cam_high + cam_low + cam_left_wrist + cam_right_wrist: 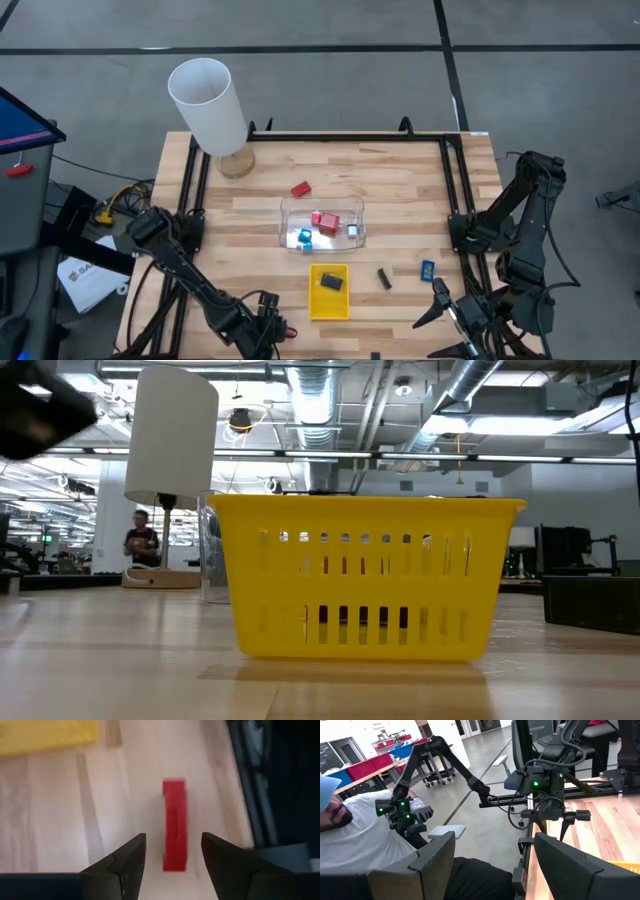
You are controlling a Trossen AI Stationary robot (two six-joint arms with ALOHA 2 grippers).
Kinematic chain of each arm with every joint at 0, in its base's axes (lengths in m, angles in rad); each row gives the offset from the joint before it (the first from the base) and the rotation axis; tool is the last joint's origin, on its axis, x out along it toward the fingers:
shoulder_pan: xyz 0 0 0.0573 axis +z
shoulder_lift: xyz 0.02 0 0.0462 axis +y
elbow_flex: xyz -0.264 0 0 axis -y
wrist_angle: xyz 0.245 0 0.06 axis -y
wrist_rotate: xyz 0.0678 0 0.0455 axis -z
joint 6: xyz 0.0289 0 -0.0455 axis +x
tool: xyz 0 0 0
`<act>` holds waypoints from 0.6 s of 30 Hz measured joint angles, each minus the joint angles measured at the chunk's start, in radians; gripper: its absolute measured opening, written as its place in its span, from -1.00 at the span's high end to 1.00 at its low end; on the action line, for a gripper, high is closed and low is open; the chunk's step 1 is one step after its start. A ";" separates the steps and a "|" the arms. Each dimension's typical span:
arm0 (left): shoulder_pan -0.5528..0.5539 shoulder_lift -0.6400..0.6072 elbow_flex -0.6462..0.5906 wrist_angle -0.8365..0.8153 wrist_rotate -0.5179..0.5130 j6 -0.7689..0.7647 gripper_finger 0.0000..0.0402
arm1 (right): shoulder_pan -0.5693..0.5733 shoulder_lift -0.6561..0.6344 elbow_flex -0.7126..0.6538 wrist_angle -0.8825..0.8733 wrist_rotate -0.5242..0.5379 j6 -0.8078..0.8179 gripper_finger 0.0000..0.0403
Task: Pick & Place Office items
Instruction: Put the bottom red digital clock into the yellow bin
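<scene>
My left gripper (278, 330) is open at the table's near edge, left of the middle. In the left wrist view its fingers (173, 840) stand on either side of a small red block (174, 822) that lies flat on the wood, with a gap on each side. My right gripper (440, 302) is open and empty near the front right. A clear tray (322, 207) holds a red block (325, 220) and blue-and-white bits (305, 238). A yellow tray (329, 303) holds a black bit (331, 283). Another red block (300, 188), a black bit (384, 278) and a blue bit (427, 268) lie on the table.
A tall white cylinder (207, 105) stands on a round wooden base at the far left. In the low view the yellow tray (365, 575) fills the middle. A person (350, 835) sits beyond the table's left side. Black frame rails (455, 190) run along both sides.
</scene>
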 joint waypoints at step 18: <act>0.006 0.000 -0.124 0.163 -0.021 -0.033 0.32 | 0.000 0.000 0.000 0.000 -0.001 0.008 -0.32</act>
